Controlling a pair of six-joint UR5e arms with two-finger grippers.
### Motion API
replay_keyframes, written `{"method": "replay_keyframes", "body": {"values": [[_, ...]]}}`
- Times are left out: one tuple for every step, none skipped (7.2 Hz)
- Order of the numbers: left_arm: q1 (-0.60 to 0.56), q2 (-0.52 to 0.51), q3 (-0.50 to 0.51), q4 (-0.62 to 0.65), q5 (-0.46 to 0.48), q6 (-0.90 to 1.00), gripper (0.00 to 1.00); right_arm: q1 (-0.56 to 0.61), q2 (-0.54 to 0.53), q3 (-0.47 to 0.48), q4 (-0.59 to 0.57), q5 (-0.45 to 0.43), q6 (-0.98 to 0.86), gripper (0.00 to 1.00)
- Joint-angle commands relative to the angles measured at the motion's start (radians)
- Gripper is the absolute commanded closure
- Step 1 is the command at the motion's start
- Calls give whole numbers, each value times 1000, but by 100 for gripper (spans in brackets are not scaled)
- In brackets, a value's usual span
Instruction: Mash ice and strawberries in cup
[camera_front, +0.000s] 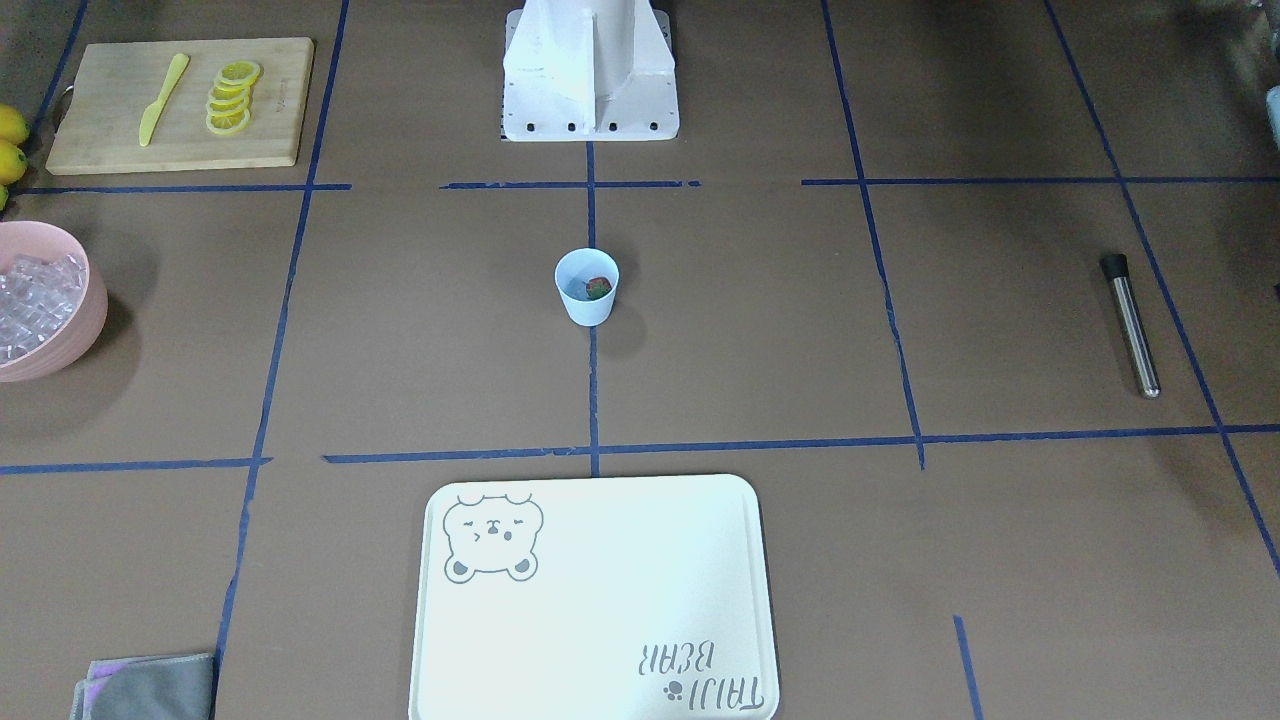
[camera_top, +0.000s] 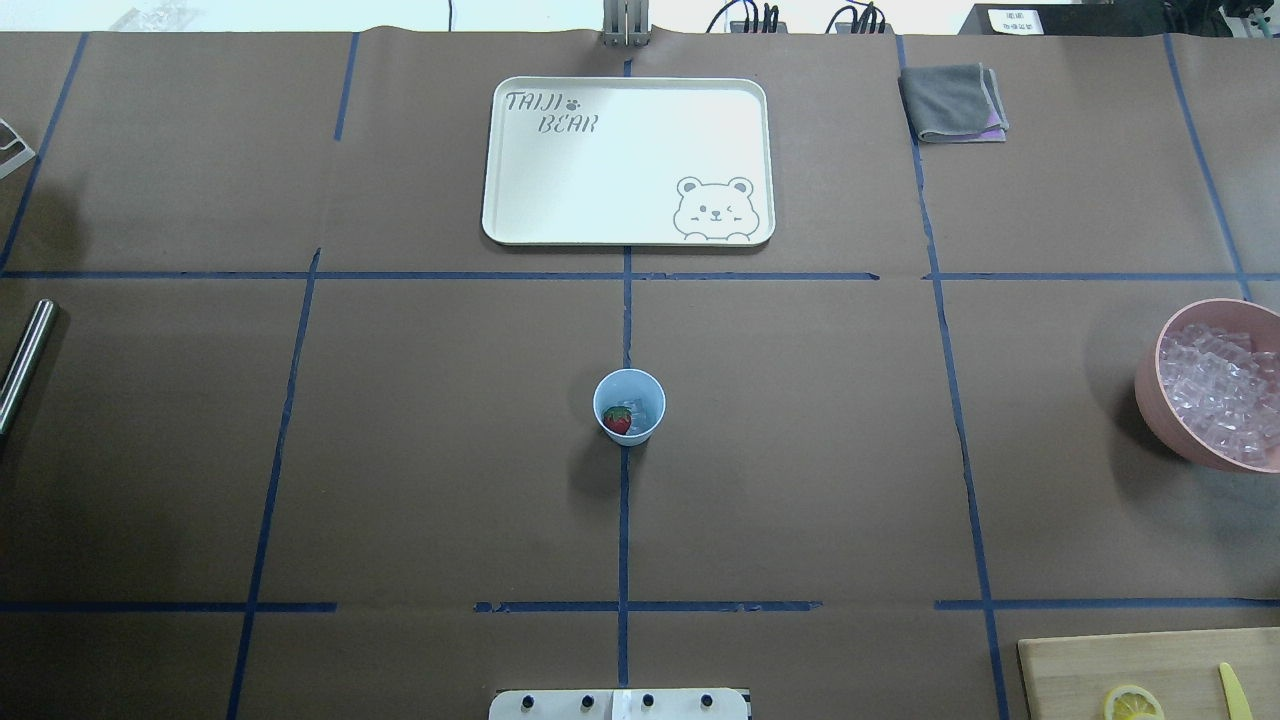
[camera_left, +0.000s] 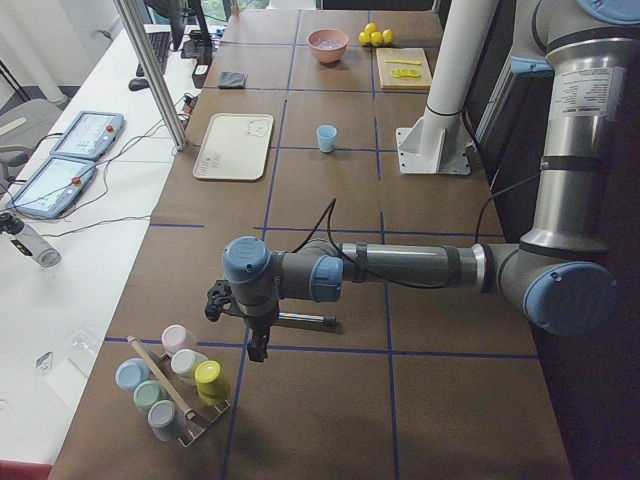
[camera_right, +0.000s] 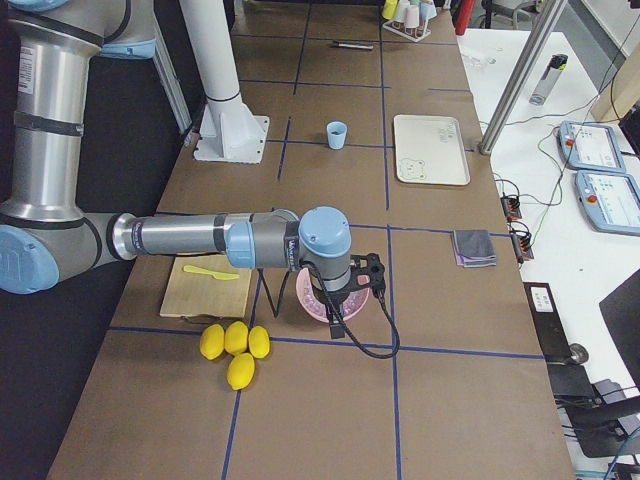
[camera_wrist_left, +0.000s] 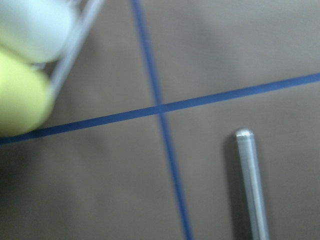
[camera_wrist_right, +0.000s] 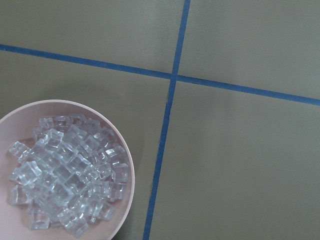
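**Task items.** The cup (camera_top: 629, 406) stands upright at the middle of the desk (camera_top: 800, 480), on the blue tape line that runs along the centre. Nothing touches it. Inside it lie the strawberry (camera_top: 617, 420) and some ice (camera_top: 643, 409), side by side on the bottom.

**Left arm.** The left fingers (camera_left: 257, 348) point down over the desk near the robot's left end, well apart from the cup. They hang just beside a metal rod (camera_front: 1131, 325) with a black cap, which lies flat on the desk. A rack of coloured bottles (camera_left: 172, 385) stands close by. The left wrist camera shows the rod's rounded end and a tape crossing. Only the side camera shows these fingers, so I cannot tell how far they are spread.

**Right arm.** The right fingers (camera_right: 335, 325) hang beside a pink bowl (camera_top: 1150, 385) heaped with clear cubes, at the robot's right end of the desk. Their spread cannot be told either.

**Other items.** A wooden board (camera_front: 120, 120) carries lemon slices (camera_front: 232, 97) and a yellow knife (camera_front: 163, 98). Whole lemons (camera_right: 233, 345) lie beside it. A white tray (camera_top: 600, 180) with a bear print and a folded grey cloth (camera_top: 953, 102) lie at the far edge.
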Motion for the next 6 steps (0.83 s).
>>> {"method": "replay_keyframes", "body": {"values": [[-55, 12, -35, 96, -68, -3, 0, 0, 0, 1, 1, 1, 1, 0], [-55, 20, -68, 89, -69, 1, 0, 0, 0, 1, -1, 2, 2, 0], [-53, 20, -76, 85, -69, 4, 0, 0, 0, 1, -1, 2, 2, 0], [-53, 23, -79, 73, -71, 10, 0, 0, 0, 0, -1, 2, 1, 0], [-52, 23, -70, 62, -69, 6, 0, 0, 0, -2, -1, 2, 2, 0], [-52, 24, -82, 63, -66, 7, 0, 0, -2, -3, -1, 2, 2, 0]]}}
